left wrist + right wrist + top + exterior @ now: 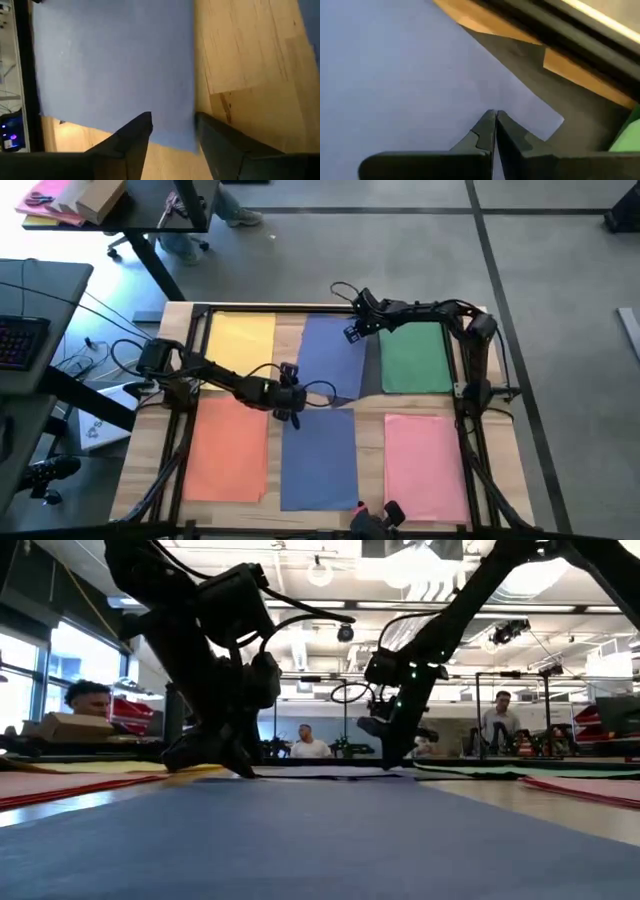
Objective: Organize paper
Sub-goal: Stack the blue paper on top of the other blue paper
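Observation:
Coloured paper sheets lie flat on the wooden table. A blue sheet (330, 355) at the far middle rests on a dark grey sheet (372, 378) that shows at its right edge. Another blue sheet (320, 460) lies at the near middle. My right gripper (352, 330) is shut, tips down on the far blue sheet near its far right corner. My left gripper (172, 132) is open and low over the far blue sheet's near left corner, one finger on each side of it. Whether it touches the paper I cannot tell. My right gripper's shut fingertips (490, 122) come down from above onto the far blue sheet, a little inside its far right corner (555, 120). The sheet lies flat around the tips. Whether any paper is caught between them I cannot tell.
A yellow sheet (240, 340) and a green sheet (415, 358) flank the far blue one. An orange sheet (232, 450) and a pink sheet (425, 465) flank the near one. A black frame (260, 308) borders the table. People sit in the room beyond (305, 745).

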